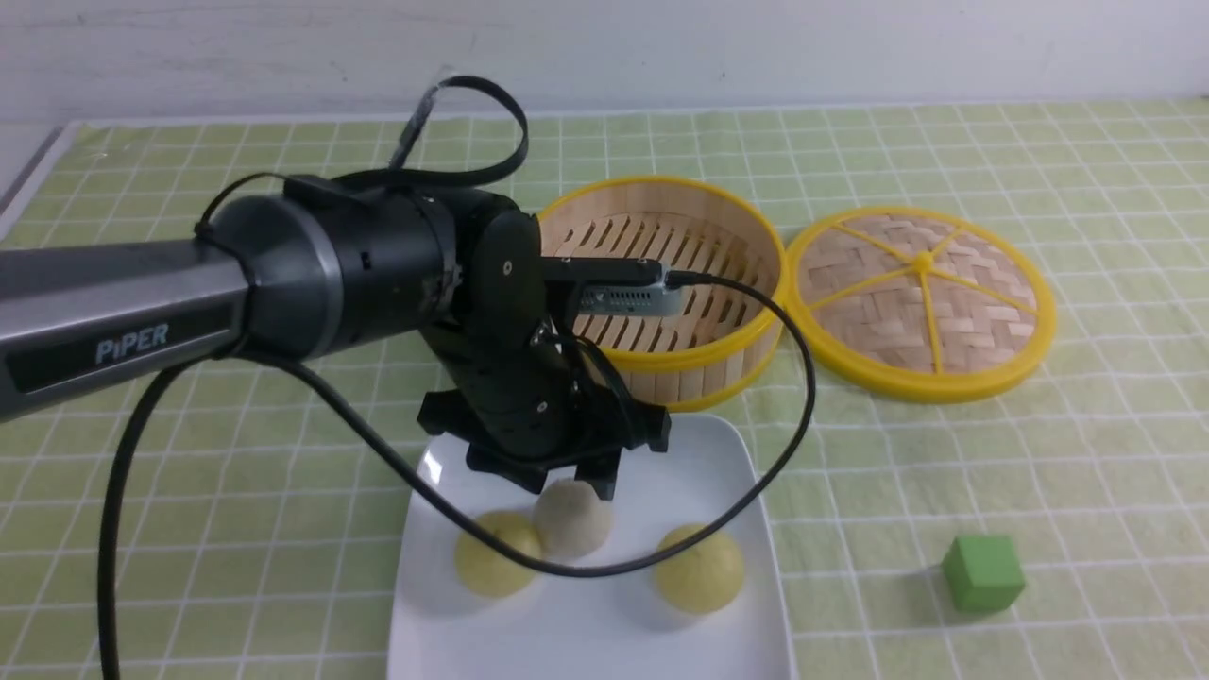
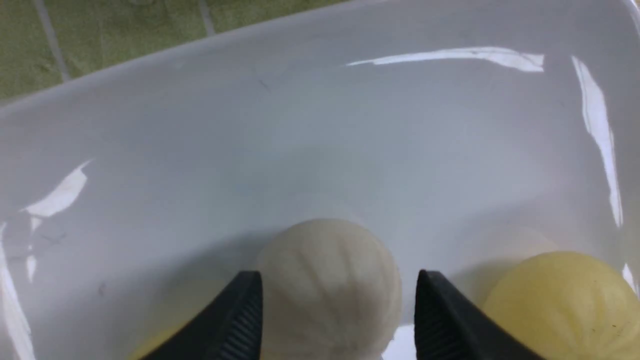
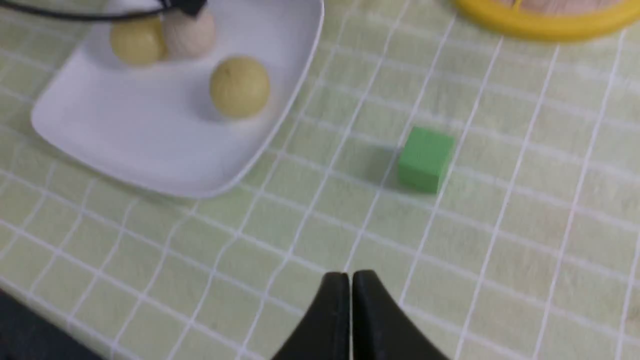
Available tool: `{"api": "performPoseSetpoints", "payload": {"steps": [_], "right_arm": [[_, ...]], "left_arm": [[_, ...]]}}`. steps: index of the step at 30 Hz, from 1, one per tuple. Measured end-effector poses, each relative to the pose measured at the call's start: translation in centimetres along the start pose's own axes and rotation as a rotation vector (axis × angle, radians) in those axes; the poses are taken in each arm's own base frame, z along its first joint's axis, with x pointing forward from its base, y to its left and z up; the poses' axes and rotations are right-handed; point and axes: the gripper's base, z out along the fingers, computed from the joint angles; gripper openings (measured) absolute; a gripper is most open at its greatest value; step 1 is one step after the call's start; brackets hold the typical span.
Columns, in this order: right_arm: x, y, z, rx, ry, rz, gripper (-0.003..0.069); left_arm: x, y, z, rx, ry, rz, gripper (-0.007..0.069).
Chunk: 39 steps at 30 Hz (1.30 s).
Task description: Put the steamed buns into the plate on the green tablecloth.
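- The off-white greyish dome-shaped steamed bun [image 1: 572, 518] is sitting in the lower middle of the front view, inside the large glossy white square plate [image 1: 682, 461]
- Two pale yellow dome-shaped steamed buns are resting in the same plate: one [image 1: 496, 567] is touching the off-white bun on its lower left, the other [image 1: 700, 569] is lying apart to its right
- The plate is lying on the light yellow-green tablecloth with thin white grid lines [image 1: 945, 453], which is covering the whole tabletop
- The left gripper [image 1: 570, 482] is reaching down over the off-white bun with its jaws spread; in the left wrist view its black ribbed fingers [image 2: 240, 310] are standing on either side of the bun, one close against it and the other showing a narrow gap
- A black cable [image 1: 798, 378] is looping from the left arm across the front of the plate
- The round bamboo steamer basket with a yellow rim [image 1: 718, 364] is standing just behind the plate, at the frame's centre
- The round woven lid with yellow spokes [image 1: 921, 302] is lying flat beside the basket, centre right
- The small green cube [image 1: 983, 572] is sitting on the cloth at lower right, well apart from the plate
- The right gripper [image 3: 350, 290], seen only in its own wrist view, is hanging above bare cloth near the cube with its black fingers pressed together
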Motion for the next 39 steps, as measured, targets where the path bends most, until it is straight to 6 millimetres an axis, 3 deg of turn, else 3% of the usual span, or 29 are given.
{"api": "performPoseSetpoints", "payload": {"steps": [2,3,4,7,14,39], "right_arm": [[1.5,0.0,-1.2,-0.009,-0.229,-0.013,0.0029],[1.6,0.0,-1.2,-0.009,-0.247,-0.014,0.0029],[2.4,-0.3,-0.8,-0.004,-0.385,-0.014,0.003],[3.0,-1.1,0.9,0.022,-0.502,-0.014,0.0032],[4.5,-2.0,3.8,0.055,-0.475,-0.014,0.0032],[4.7,-2.2,4.2,0.062,-0.483,-0.007,0.0068]], "left_arm": [[0.0,0.0,-0.1,0.001,-0.003,-0.001,0.0427],[0.0,0.0,-0.1,0.001,-0.003,-0.001,0.0426],[0.0,0.0,-0.2,0.002,-0.005,-0.001,0.0421],[0.0,0.0,-0.2,0.002,-0.005,-0.002,0.0407],[0.0,0.0,-0.2,0.001,-0.004,-0.002,0.0367],[0.1,0.1,-0.2,-0.012,0.012,-0.022,0.0232]]}}
